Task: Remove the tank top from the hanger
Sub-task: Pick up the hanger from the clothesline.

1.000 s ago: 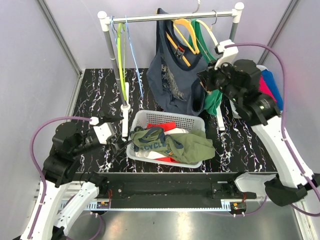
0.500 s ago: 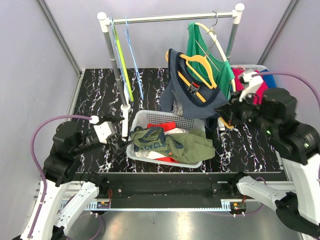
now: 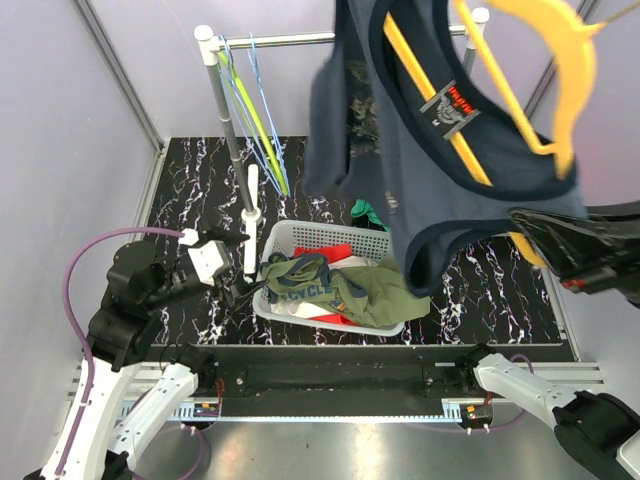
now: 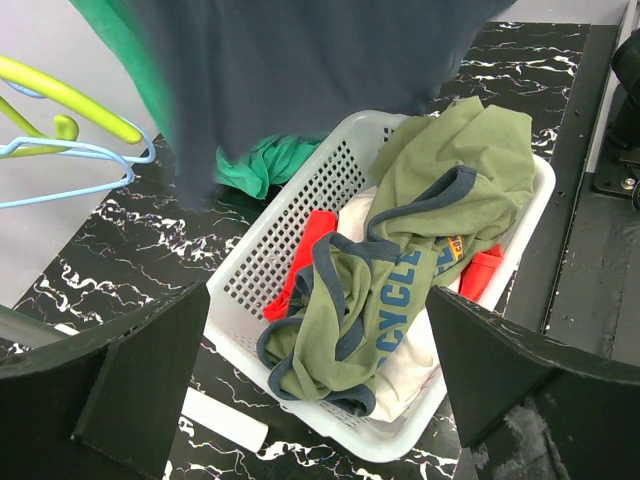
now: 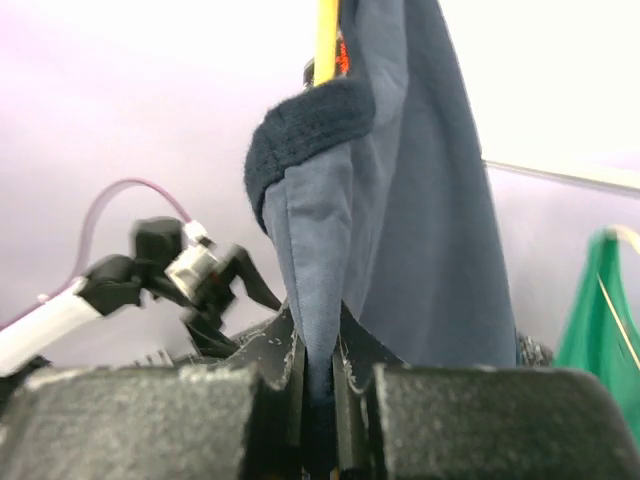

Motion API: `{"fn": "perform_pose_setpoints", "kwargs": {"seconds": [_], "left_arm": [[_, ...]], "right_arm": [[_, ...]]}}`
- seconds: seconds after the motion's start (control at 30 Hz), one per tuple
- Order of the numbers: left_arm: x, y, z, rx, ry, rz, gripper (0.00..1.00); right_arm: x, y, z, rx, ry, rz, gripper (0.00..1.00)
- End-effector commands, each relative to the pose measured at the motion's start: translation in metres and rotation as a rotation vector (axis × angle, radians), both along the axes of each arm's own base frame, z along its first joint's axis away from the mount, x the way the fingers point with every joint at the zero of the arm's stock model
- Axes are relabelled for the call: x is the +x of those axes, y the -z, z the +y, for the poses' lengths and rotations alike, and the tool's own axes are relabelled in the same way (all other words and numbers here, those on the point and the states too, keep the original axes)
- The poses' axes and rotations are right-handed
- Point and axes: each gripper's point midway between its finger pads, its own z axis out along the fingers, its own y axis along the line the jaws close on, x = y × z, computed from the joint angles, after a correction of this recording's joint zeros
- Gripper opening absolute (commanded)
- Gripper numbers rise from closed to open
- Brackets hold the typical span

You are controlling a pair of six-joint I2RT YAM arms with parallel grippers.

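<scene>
i see the tank top (image 3: pixel 420 190), navy knit with ribbed edging and a small neck label, draped on the thin yellow hanger (image 3: pixel 555 18), held high above the white lattice basket (image 3: pixel 330 237). right gripper (image 5: pixel 318 370) clenched on its fabric; left gripper (image 4: pixel 320 330) released, wide.

Robot lab cell: panelled walls (image 3: pixel 60 150), clothes rail (image 3: pixel 285 40)

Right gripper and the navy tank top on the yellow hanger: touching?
Touching. The right wrist view shows the right gripper clamped on a fold of the navy tank top.
</scene>
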Motion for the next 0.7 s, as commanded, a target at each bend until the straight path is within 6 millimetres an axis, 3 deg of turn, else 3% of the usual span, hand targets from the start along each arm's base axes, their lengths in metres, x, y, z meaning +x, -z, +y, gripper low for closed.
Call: {"fn": "perform_pose_setpoints", "kwargs": {"seconds": [0.0, 0.27, 0.53, 0.67], "left_arm": [[-0.008, -0.025, -0.002, -0.043, 0.025, -0.068, 0.99], [-0.013, -0.027, 0.000, -0.052, 0.025, -0.079, 0.99], [-0.015, -0.025, 0.001, -0.047, 0.020, -0.077, 0.99], [-0.014, -0.025, 0.001, -0.047, 0.023, -0.073, 0.99]], "right_arm": [[-0.026, -0.055, 0.011, 0.078, -0.136, -0.197, 0.00], [-0.023, -0.057, 0.023, 0.063, -0.196, -0.184, 0.00], [-0.007, -0.033, 0.022, 0.010, -0.131, -0.152, 0.00], [0.005, -0.008, 0.019, -0.064, -0.078, -0.091, 0.00]]}}
